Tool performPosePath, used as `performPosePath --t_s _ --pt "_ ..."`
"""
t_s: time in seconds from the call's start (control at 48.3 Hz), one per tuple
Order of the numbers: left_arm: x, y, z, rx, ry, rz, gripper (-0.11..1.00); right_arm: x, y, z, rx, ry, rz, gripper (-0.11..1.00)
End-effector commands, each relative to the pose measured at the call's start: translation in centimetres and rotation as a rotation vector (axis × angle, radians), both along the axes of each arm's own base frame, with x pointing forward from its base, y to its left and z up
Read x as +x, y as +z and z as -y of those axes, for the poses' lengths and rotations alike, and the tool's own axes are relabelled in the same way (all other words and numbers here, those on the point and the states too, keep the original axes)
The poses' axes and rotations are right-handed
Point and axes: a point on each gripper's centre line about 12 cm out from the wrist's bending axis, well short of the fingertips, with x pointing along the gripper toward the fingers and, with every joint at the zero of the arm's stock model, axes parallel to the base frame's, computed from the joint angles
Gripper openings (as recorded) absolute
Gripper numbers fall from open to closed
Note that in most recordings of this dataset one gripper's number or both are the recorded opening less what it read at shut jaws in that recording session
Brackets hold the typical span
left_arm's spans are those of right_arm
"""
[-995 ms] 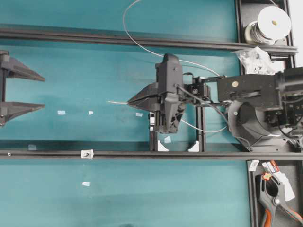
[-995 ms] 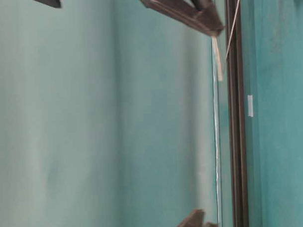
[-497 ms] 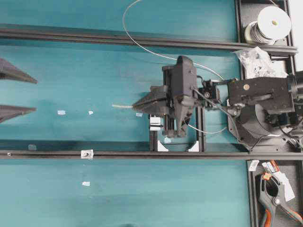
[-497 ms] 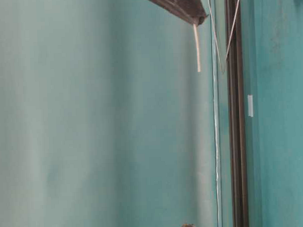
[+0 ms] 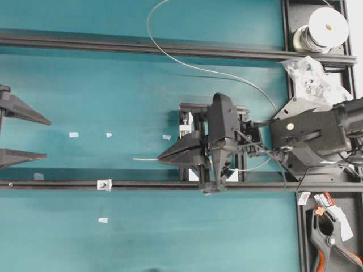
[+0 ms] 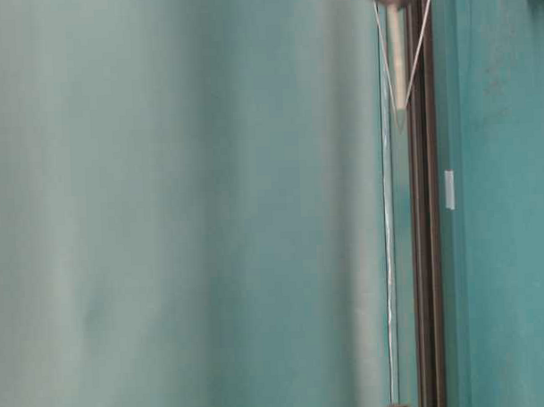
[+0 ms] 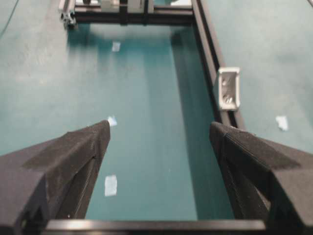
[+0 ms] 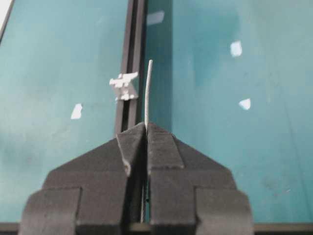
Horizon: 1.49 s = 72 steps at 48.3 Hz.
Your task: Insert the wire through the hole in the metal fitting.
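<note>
My right gripper [image 5: 159, 160] is shut on the thin silvery wire [image 5: 144, 160], whose short free end sticks out left of the fingertips. Behind the gripper the wire loops up over the far rail. The metal fitting [image 5: 104, 184] sits on the near black rail, left of and slightly below the wire tip. In the right wrist view the wire [image 8: 147, 90] rises from the shut gripper [image 8: 146, 125], with the fitting [image 8: 124, 85] just left of it. My left gripper [image 5: 47, 137] stands wide open at the left edge, holding nothing. Its wrist view shows the open gripper [image 7: 160, 127] and the fitting [image 7: 229, 88] ahead to the right.
Two black rails [image 5: 113, 44] [image 5: 57, 185] cross the teal table. A small black frame with a white-and-black block [image 5: 185, 126] lies under my right arm. White tape scraps [image 5: 73, 135] dot the surface. A wire spool [image 5: 326, 25], plastic bag [image 5: 306, 71] and clamp [image 5: 329, 241] sit at right.
My right gripper, still shut on the wire, has swung toward the near rail, bringing the wire tip closer to the fitting's line. The left gripper shifted slightly and stays open.
</note>
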Motion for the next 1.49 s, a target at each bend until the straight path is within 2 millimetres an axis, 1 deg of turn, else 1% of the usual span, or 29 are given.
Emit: performPosePath --t_s 0.0,0.29,0.497,0.622,0.705,0.912,1.16,1.471 --pt "0.6 0.0 0.3 -0.005 -0.004 0.02 0.86 0.3 -0.1 -0.4 0.019 -0.01 0.023 -0.01" --pt "1.2 -2.1 0.9 -0.073 -0.001 -0.016 0.86 0.0 -3.4 -1.5 0.038 -0.041 0.02 -0.01" --pt "2.2 -3.0 2.0 -0.078 -0.03 -0.028 0.84 0.0 -4.7 -2.8 0.041 -0.045 0.043 -0.01" --pt "2.7 -4.1 2.9 -0.072 -0.053 -0.058 0.84 -0.1 -5.4 -3.4 0.035 -0.037 0.036 -0.01" --pt "3.0 -4.6 3.5 -0.07 -0.07 -0.064 0.84 0.0 -5.7 -3.6 0.026 -0.04 0.036 -0.01" --pt "3.4 -4.8 4.3 -0.072 -0.094 -0.041 0.84 0.0 -6.3 -3.7 0.008 -0.075 0.049 -0.01" --pt "3.4 -5.2 4.4 -0.07 -0.095 -0.047 0.83 0.4 -6.9 -4.4 0.007 -0.091 0.045 -0.01" --pt "4.2 -6.1 4.6 -0.068 -0.096 -0.047 0.83 0.8 -7.1 -4.7 0.005 -0.087 0.045 -0.01"
